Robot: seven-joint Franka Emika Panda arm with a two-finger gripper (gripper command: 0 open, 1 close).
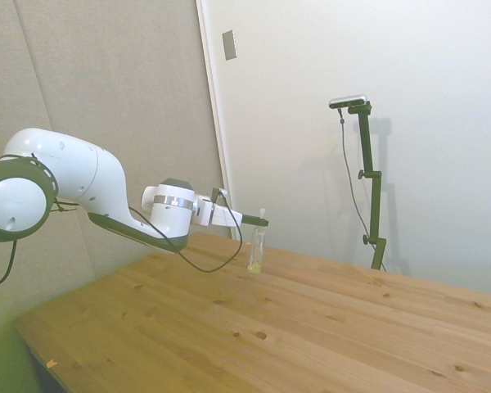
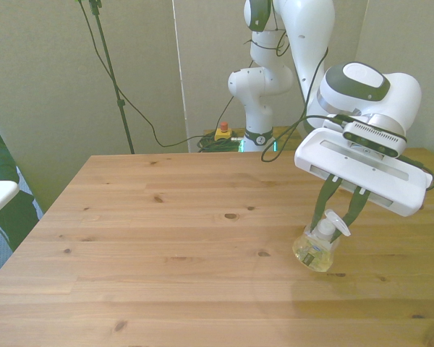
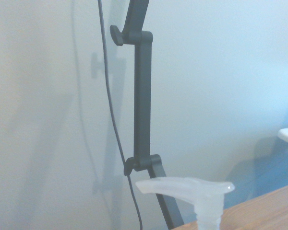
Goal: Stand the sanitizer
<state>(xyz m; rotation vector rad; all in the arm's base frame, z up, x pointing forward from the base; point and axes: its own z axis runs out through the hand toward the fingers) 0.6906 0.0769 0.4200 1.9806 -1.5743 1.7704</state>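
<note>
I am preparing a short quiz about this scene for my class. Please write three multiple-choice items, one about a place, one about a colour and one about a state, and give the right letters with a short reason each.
1. Where is the sanitizer in the front view?
A. near the left edge
B. toward the right
C. on the floor

2. What colour is its pump top?
A. white
B. red
C. black

3. How is the sanitizer posed?
A. lying flat
B. upside down
C. upright, held at the neck

Answers:
1 B, it is held above the wooden table toward the front view's right.
2 A, the wrist view shows a white pump.
3 C, the gripper clasps its neck and the side view shows it vertical.
</note>
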